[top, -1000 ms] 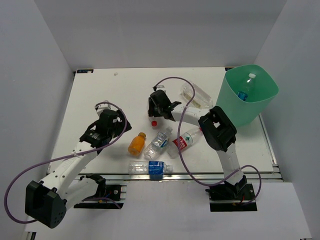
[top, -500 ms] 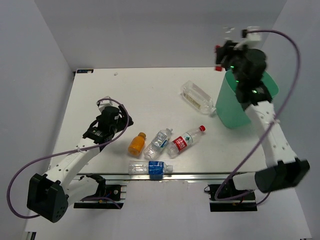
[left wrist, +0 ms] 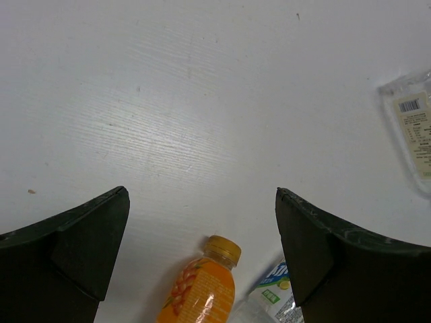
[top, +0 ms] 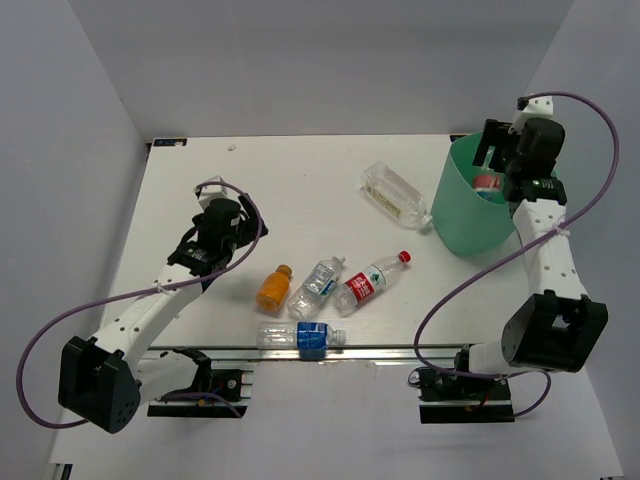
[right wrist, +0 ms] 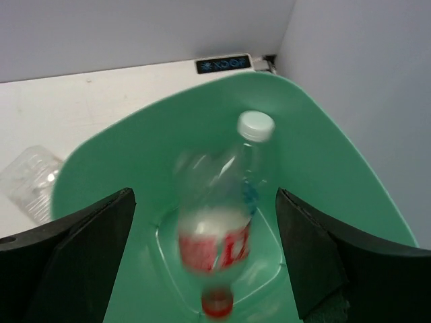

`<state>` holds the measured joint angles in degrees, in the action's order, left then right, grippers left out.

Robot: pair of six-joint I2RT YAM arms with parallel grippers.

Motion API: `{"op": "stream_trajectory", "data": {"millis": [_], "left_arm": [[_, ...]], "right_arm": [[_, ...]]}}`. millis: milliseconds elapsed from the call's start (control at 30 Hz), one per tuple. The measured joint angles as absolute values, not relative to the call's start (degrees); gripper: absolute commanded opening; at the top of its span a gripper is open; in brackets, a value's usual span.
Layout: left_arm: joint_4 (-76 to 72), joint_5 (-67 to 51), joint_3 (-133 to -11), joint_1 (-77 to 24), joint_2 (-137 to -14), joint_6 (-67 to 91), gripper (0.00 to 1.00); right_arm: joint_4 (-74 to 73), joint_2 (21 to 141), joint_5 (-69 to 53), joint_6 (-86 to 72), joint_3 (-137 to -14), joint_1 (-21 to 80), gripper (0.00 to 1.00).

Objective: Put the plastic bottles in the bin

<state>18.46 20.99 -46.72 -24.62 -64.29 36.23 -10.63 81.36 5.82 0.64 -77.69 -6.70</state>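
Both sets of jaws gape empty: the right gripper [right wrist: 205,195] over the bin [right wrist: 316,128] with a blurred red-label bottle [right wrist: 212,245] inside, the left gripper [left wrist: 202,195] over the orange bottle [left wrist: 201,289] lying on the table [left wrist: 202,87], seemingly light, slick, squashy, best pinched mid-body.

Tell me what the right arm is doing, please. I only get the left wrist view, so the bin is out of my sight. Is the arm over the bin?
Observer: Yes, the right tool hangs open above the bin.
Operator: Anything inside?
Observer: A red-labelled bottle, blurred and cap down, and a white-capped bottle too.
Operator: What lies out there besides my orange bottle?
Observer: For one, a blue-labelled bottle lying at the near edge of the table.
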Motion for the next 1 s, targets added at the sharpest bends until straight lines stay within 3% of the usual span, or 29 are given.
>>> {"op": "stream_trajectory", "data": {"millis": [333,533,633,733,1000], "left_arm": [[17.98,22.02,-48.07,-24.62,-64.31,34.06,0.98],[17.74,19.84,-48.07,-24.64,-64.36,32.32,0.98],[17.30,18.74,-48.07,-24.62,-64.53,31.81,0.98],[16.84,18.09,-48.10,-24.62,-65.36,31.27,0.98],[16.80,17.61,-48.18,-24.62,-68.23,30.48,0.98]], "right_arm": [[-8.99,66.65,-14.48,11.33,-76.93,-2.52,0.89],[-23.49,68.38,-26.33,41.43,-76.95,15.07,0.89],[-35.40,74.02,-27.07,56.86,-76.07,24.03,0.89],[-44.53,77.76,-26.94,67.61,-74.48,26.74,0.89],[-52.01,83.46,-13.52,80.40,-72.25,43.70,0.89]]}}
